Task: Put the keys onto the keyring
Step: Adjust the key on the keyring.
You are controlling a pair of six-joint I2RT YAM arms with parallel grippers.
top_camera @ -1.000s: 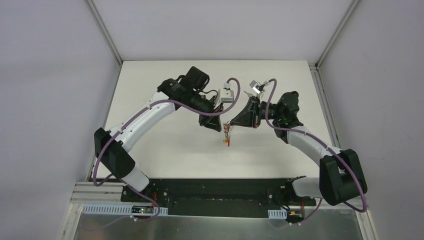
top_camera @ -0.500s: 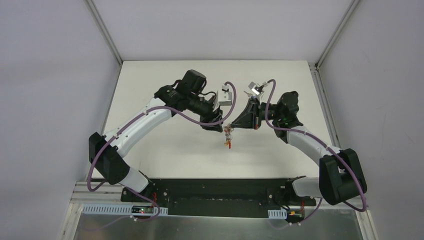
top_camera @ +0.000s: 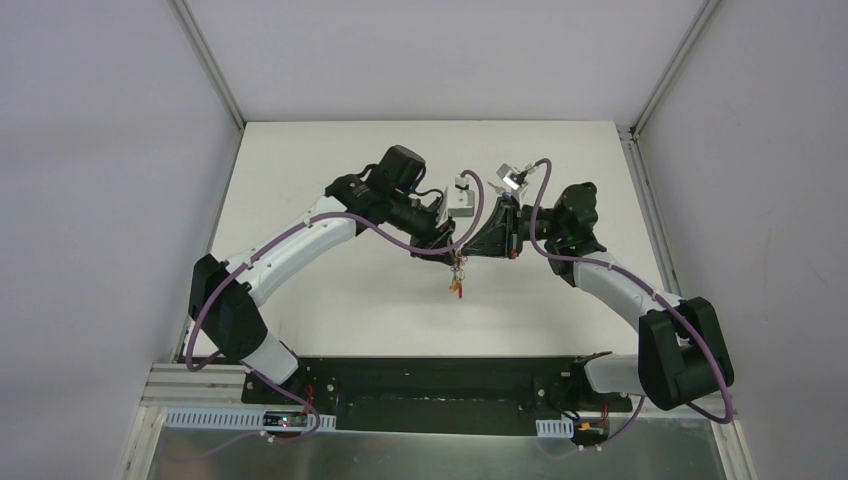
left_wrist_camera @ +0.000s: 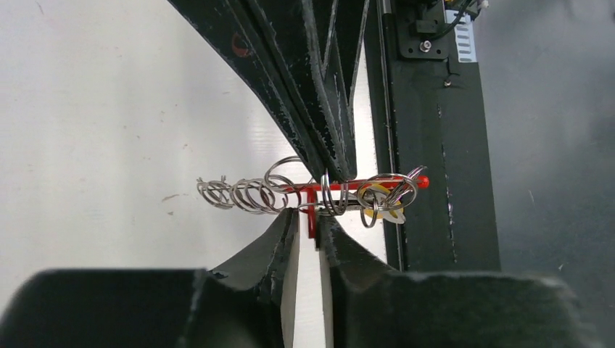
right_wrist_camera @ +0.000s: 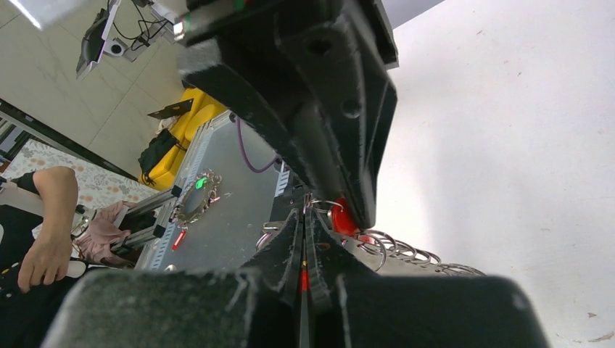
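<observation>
Left fingers [left_wrist_camera: 279, 243] still closing and right fingers [right_wrist_camera: 284, 250] tight on the keyring [left_wrist_camera: 419, 181]; keys [left_wrist_camera: 382, 205] on it

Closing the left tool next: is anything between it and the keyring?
Nothing visible does. The fingers of the left tool flank a red stub of the keyring, which the right tool clamps from the opposite side. Whether the left fingers touch it is unclear.

Above the middle of the surface [top_camera: 340, 300], the keyring [top_camera: 456, 268] sits between the left gripper [top_camera: 444, 252], on its left, and the right gripper [top_camera: 470, 250], on its right.
</observation>
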